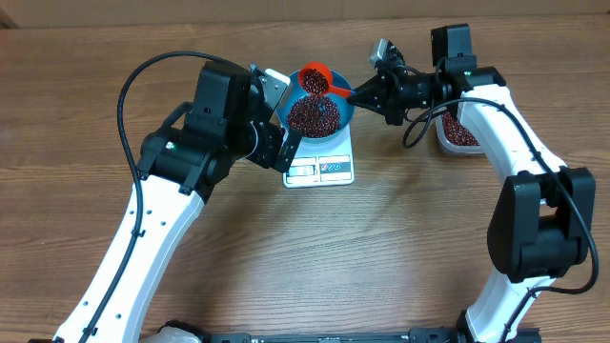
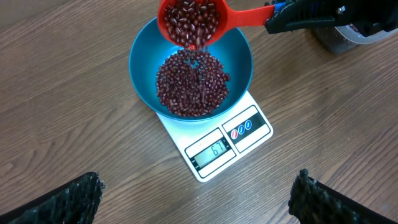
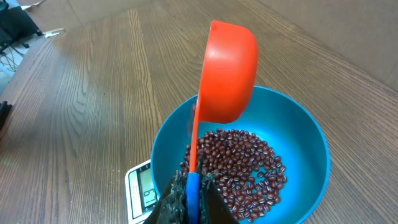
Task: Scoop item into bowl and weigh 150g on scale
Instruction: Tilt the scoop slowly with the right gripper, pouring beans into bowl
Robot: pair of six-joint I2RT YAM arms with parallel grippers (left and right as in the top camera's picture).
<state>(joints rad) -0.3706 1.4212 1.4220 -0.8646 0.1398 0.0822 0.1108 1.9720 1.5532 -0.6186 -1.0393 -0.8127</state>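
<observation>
1. My right claw (image 3: 189,202) is clamped tight on the thin handle of a red scoop (image 3: 227,71), pinching it from both sides.
2. The scoop is tipped over the far side of the blue bowl (image 2: 239,59), held above it and not touching it.
3. The beans (image 2: 191,84) lie heaped in the bottom of the bowl. More of them fill the scoop, and a few show as a blur between its lip and the heap.
4. The bowl sits on the white scale (image 2: 252,134), in the far middle of the table (image 1: 400,248). The scale's display strip sticks out on the near side, and I cannot read its digits for sure.
5. My left claw (image 2: 196,202) is spread wide and holds nothing. It hangs just left of the bowl and scale.
6. A clear tub (image 1: 448,146) with more beans stands to the right of the bowl, apart from it and partly under my right arm.
</observation>
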